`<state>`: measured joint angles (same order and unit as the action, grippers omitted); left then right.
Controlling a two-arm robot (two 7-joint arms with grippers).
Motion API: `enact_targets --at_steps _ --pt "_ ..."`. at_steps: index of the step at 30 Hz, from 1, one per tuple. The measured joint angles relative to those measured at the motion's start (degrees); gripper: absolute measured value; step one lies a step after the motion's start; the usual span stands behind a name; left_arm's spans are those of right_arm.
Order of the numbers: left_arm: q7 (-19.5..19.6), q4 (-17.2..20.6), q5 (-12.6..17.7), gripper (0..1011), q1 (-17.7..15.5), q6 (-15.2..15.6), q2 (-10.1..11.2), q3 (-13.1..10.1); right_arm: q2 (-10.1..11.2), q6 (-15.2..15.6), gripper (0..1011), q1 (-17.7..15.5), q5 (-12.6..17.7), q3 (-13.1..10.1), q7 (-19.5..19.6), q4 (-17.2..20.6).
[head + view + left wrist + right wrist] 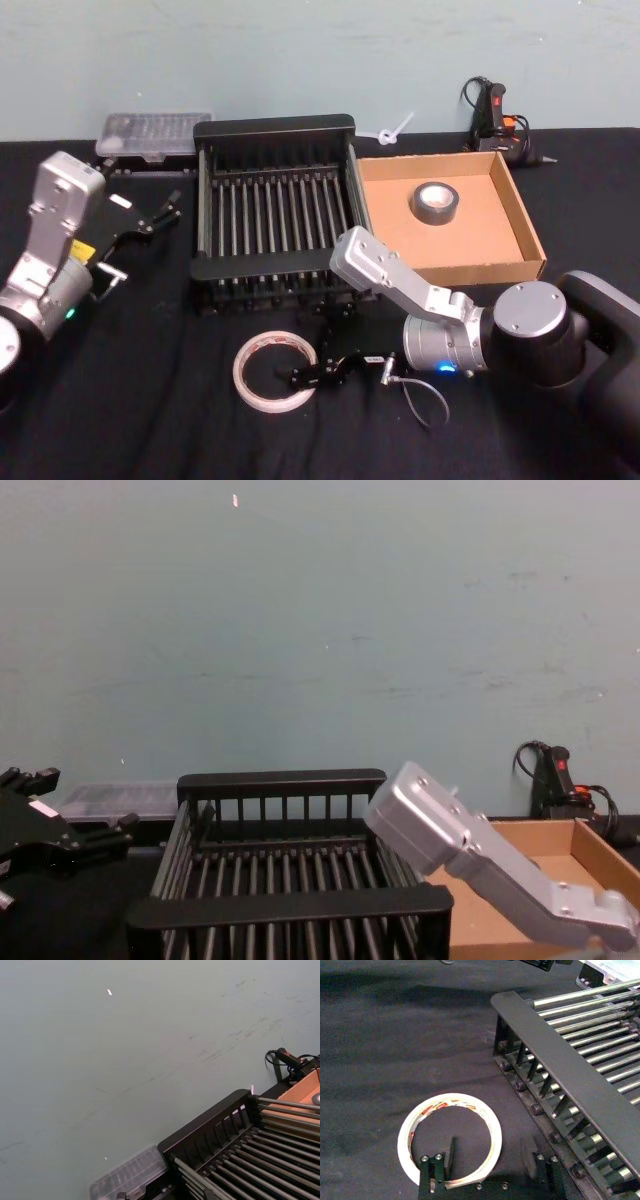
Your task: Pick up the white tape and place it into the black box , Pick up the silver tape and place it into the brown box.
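**Right gripper down at the white tape ring**

While the big black cloth-covered table [120, 400] holds everything, the wide brown cardboard box [520, 215] sits at the back right. It is a flat tray with low walls. Just beside it, on its left and touching or nearly touching, stands the black plastic box [275, 127] with slatted sides and shiny bars across its bottom. I can see nothing lying on those bars.

Next comes the right arm. It reaches in from the right, across the front of the black box, and bends low to the cloth. Its right gripper [322, 377] is down at the right edge of the white tape [274, 371], a big thin white ring with red marks inside. The ring lies flat on the cloth in front of the black box. In the right wrist view the fingers [432, 1172] are spread wide apart, one at the rim of the ring and the other outside it. They are not squeezing it.

The left gripper [150, 218] hangs at the far left, beside the black box, with its fingers spread and nothing in them.

Smallest is the silver tape [436, 202], a thick grey roll with a pale middle. It lies flat inside the brown cardboard box, near the middle.
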<state>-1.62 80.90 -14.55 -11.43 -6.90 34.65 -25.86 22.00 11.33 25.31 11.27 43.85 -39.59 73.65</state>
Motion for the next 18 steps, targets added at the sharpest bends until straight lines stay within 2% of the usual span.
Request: enact_targets --at_steps 1,3,5,6,10,12,13,18 --pt "0.0 0.0 0.0 1001 0.0 0.0 0.0 0.0 0.0 0.0 883 0.0 0.0 0.0 0.0 0.0" --pt "0.0 0.0 0.0 1001 0.0 0.0 0.0 0.0 0.0 0.0 859 0.0 0.0 0.0 0.0 0.0" --pt "0.0 0.0 0.0 1001 0.0 0.0 0.0 0.0 0.0 0.0 763 0.0 0.0 0.0 0.0 0.0" --pt "0.0 0.0 0.0 1001 0.0 0.0 0.0 0.0 0.0 0.0 763 0.0 0.0 0.0 0.0 0.0" --pt "0.0 0.0 0.0 1001 0.0 0.0 0.0 0.0 0.0 0.0 626 0.0 0.0 0.0 0.0 0.0" --pt "0.0 0.0 0.0 1001 0.0 0.0 0.0 0.0 0.0 0.0 591 0.0 0.0 0.0 0.0 0.0" --pt "0.0 0.0 0.0 1001 0.0 0.0 0.0 0.0 0.0 0.0 531 0.0 0.0 0.0 0.0 0.0" --pt "0.0 0.0 0.0 1001 0.0 0.0 0.0 0.0 0.0 -0.1 386 0.0 0.0 0.0 0.0 0.0"
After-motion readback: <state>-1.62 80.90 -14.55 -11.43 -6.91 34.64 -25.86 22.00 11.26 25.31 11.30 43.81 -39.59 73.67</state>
